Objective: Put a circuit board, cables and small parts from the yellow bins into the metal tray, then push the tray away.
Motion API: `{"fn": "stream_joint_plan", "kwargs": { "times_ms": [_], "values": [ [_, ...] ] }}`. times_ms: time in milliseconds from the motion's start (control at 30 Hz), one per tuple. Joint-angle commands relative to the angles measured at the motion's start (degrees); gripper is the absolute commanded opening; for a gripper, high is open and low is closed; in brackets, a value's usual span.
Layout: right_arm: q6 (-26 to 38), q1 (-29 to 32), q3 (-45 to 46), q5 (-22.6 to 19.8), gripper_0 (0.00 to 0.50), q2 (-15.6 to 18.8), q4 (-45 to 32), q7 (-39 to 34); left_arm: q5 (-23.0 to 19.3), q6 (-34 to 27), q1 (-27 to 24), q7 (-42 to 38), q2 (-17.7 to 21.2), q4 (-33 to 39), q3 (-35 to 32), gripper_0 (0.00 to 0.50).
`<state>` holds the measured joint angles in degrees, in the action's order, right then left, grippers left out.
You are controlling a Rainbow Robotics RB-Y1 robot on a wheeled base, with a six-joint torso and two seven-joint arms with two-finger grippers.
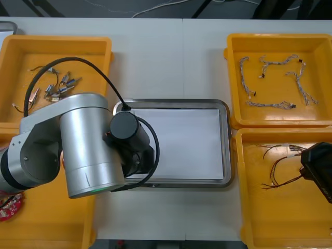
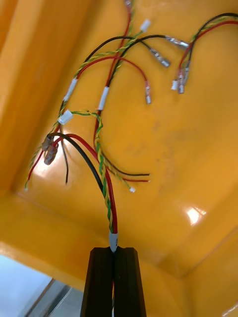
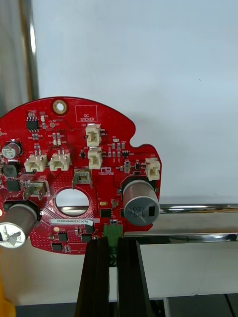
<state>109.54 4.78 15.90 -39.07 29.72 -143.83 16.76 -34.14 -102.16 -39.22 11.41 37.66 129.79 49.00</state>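
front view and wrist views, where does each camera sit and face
Front view: above the arms, steeply down at the table; left arm, right arm show.
Left wrist view: on that wrist, along its jaws, shut on the circuit board at the metal tray.
Right wrist view: on that wrist, along its jaws, shut on a red and yellow cable in a yellow bin.
Shared: front and left wrist views both show the tray.
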Motion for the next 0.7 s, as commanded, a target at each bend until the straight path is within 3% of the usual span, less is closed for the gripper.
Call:
{"fn": "stream_joint_plan", "kwargs": {
  "times_ms": [33, 300, 700],
  "values": [
    [0.46, -0.83, 2.03, -3.56, 0.000, 4.21, -3.65, 4.33, 2.76, 2.85, -2.35, 2.91, -3.20, -2.00, 2.60, 0.000],
    [0.46, -0.92, 2.74, -10.24, 0.000, 7.55, -6.17, 7.23, 5.31, 4.08, -2.35, 4.32, -5.31, -7.62, 4.88, 0.000],
    [0.46, -3.20, 3.00, -12.35, 0.000, 9.13, -6.17, 23.75, 5.14, 5.48, -2.35, 5.46, -5.40, -9.47, 7.25, 0.000]
  ]
}}
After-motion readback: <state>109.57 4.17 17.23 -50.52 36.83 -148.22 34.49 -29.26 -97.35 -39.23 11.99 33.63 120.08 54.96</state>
